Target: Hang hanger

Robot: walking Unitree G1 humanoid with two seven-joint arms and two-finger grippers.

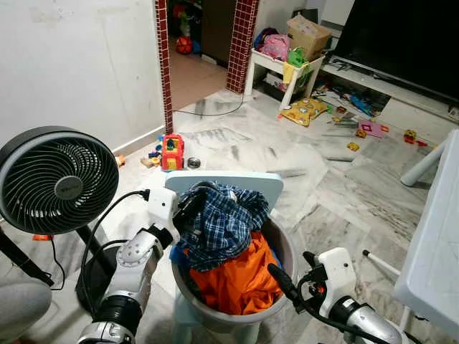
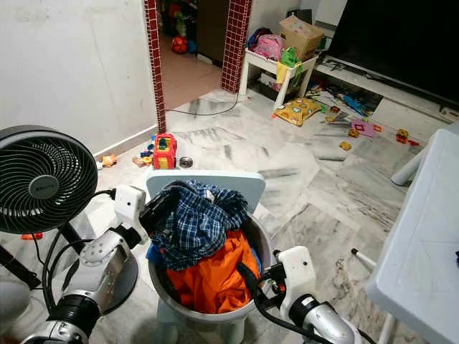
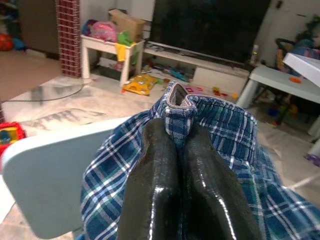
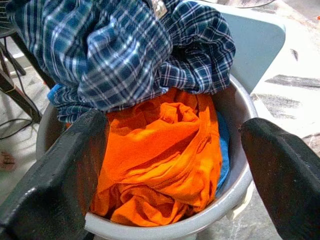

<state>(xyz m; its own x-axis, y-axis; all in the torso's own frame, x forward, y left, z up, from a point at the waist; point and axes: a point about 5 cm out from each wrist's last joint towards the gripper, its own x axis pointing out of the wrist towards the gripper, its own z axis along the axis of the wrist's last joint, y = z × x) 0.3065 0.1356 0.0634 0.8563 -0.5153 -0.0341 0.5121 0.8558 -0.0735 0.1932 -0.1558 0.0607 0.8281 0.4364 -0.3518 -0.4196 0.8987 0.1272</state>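
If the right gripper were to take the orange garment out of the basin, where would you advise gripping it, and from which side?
Probably on the raised fold near the middle of the orange garment, from above and the robot's side. The plaid shirt covers its far part, and the open right gripper already faces that fold over the basin rim.

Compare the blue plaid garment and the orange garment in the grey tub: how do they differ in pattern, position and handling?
The blue plaid garment is checked; the orange garment is plain. The plaid garment is bunched on top, rising above the grey tub rim; the orange one lies lower inside. The left claw pinches the plaid garment; the open right claw touches neither. Both are crumpled cloth in the tub.
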